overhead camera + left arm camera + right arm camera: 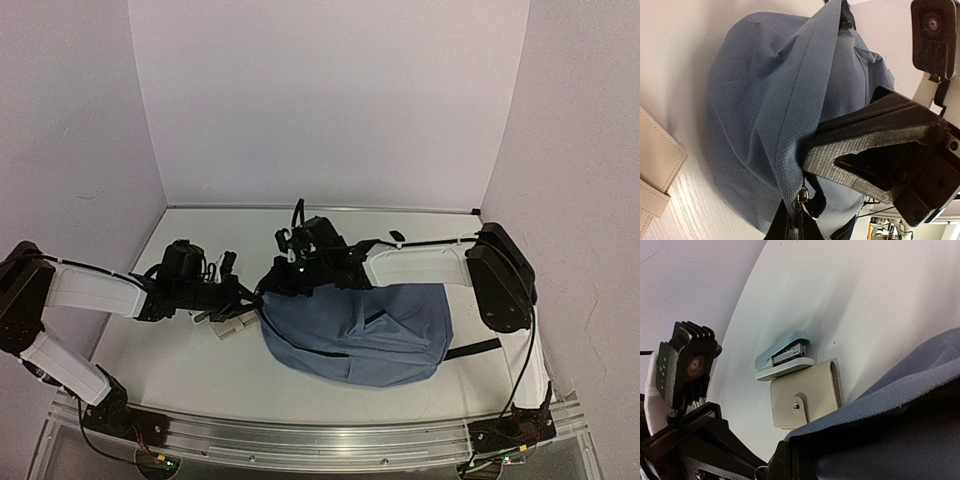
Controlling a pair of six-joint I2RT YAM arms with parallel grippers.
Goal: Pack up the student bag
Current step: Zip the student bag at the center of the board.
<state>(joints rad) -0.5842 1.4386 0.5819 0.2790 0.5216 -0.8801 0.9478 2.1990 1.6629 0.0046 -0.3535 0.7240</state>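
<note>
White worktop (200, 370) | student bag (360, 335) rim is pinched by left claw (252, 297) | right claw (287, 267): cannot be told | mouth-opening step judged; wider spread needed next.

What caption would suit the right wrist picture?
A stapler and beige snap pouch lie side by side on the white table beside the student bag.

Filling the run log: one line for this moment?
student bag: on table | left tool: clamped on fabric fold | right tool: at bag rim, grip unclear | stapler, beige pouch: beside bag, unpacked
</note>
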